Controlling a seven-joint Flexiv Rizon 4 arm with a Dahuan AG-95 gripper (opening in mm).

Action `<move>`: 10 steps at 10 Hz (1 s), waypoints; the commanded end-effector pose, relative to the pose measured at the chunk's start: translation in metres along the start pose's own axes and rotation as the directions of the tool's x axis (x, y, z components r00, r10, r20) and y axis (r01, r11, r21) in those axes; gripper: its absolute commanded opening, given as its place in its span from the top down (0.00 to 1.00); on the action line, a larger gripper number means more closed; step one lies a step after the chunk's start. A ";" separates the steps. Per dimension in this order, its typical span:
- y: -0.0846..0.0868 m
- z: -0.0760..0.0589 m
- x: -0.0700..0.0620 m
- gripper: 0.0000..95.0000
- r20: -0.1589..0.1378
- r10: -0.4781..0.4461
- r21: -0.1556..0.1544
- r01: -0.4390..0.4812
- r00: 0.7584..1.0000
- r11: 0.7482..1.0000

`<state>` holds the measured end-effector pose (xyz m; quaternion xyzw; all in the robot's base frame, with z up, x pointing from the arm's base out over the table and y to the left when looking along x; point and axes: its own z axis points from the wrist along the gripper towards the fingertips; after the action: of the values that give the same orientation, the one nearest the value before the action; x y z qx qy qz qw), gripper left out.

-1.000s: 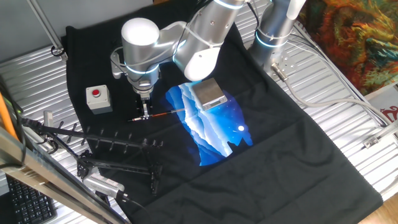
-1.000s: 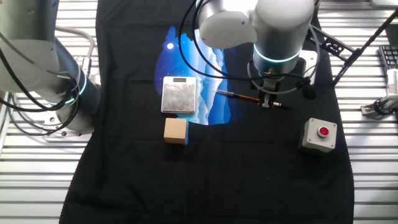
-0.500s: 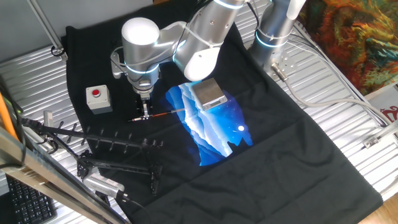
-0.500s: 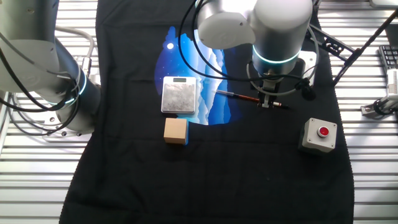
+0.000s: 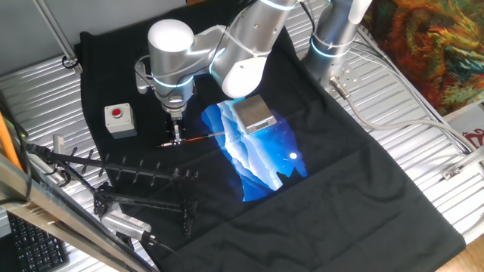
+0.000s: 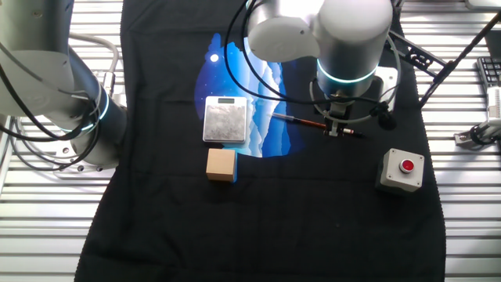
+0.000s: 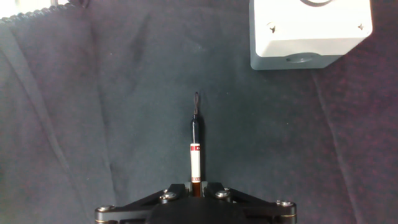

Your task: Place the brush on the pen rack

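The brush [image 5: 198, 139] is a thin red stick with a black end, lying low over the black cloth left of the blue picture. My gripper [image 5: 176, 141] points straight down and is shut on its red-brown handle. The other fixed view shows the brush [image 6: 301, 121] reaching left from the gripper [image 6: 335, 131]. In the hand view the brush [image 7: 195, 149] sticks out from between the closed jaws of the gripper [image 7: 196, 185], hanging loop forward. The pen rack [image 5: 144, 177], a low black frame with short pegs, stands at the cloth's near left edge, apart from the gripper.
A grey box with a red button [image 5: 119, 119] sits just beside the gripper, and shows in the hand view as the grey box [image 7: 310, 34]. A silver block [image 6: 225, 120] and a wooden cube [image 6: 221, 164] lie on the cloth. A second arm [image 6: 55, 78] stands at the side.
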<state>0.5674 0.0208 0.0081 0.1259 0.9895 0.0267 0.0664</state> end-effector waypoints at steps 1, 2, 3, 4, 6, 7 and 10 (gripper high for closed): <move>0.000 0.000 0.001 1.00 -0.012 -0.013 0.025 0.013 1.000 1.000; 0.001 -0.001 0.001 1.00 -0.017 -0.013 0.026 0.014 1.000 1.000; 0.002 -0.002 0.002 1.00 -0.014 -0.015 0.026 0.015 1.000 1.000; 0.002 -0.003 0.001 1.00 -0.016 -0.016 0.028 0.017 1.000 0.999; 0.002 -0.003 0.001 1.00 -0.020 -0.019 0.028 0.020 1.000 0.999; 0.003 -0.004 0.001 1.00 -0.021 -0.024 0.031 0.025 0.999 0.999; 0.006 -0.009 0.003 1.00 -0.019 -0.034 0.038 0.035 0.999 0.999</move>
<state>0.5660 0.0278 0.0157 0.1099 0.9923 0.0088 0.0555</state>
